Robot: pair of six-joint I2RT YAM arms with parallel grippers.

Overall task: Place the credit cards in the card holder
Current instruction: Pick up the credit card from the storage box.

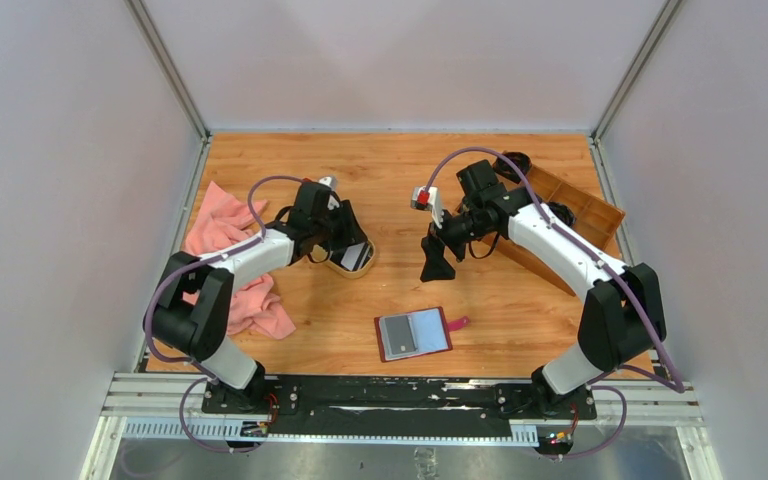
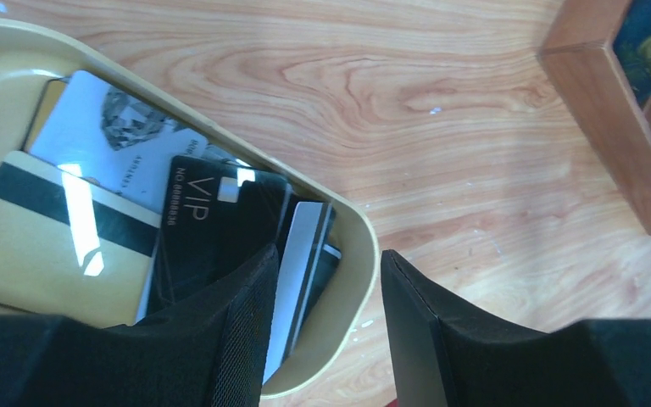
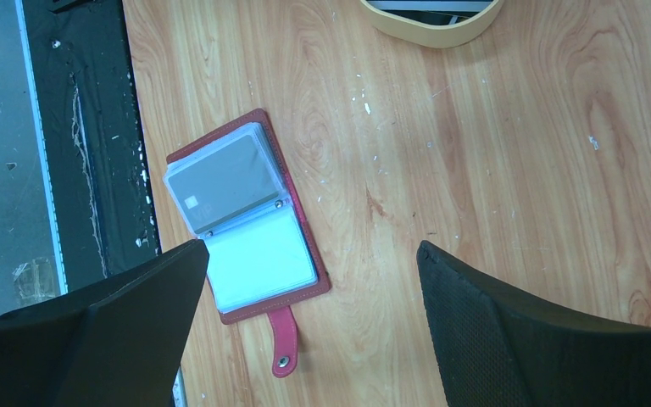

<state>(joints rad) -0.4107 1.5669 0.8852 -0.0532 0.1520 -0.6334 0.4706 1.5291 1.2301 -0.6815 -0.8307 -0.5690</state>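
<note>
Several credit cards lie in an oval tan dish (image 2: 360, 246): a black VIP card (image 2: 216, 220), a white one (image 2: 110, 136) and a tan one with a black stripe (image 2: 42, 246). A white card (image 2: 301, 254) leans on edge against the dish wall. My left gripper (image 2: 329, 251) is open and straddles that wall, one finger over the cards and the other outside above the table. The dark red card holder (image 1: 415, 333) lies open near the front edge, grey pockets up (image 3: 246, 212). My right gripper (image 3: 312, 248) hangs wide open above bare wood behind the holder, holding nothing.
A pink cloth (image 1: 230, 260) lies crumpled at the left of the table. A brown wooden compartment tray (image 1: 570, 215) stands at the back right, its corner near the dish (image 2: 619, 127). The black base rail (image 3: 76, 127) runs along the near edge beside the holder.
</note>
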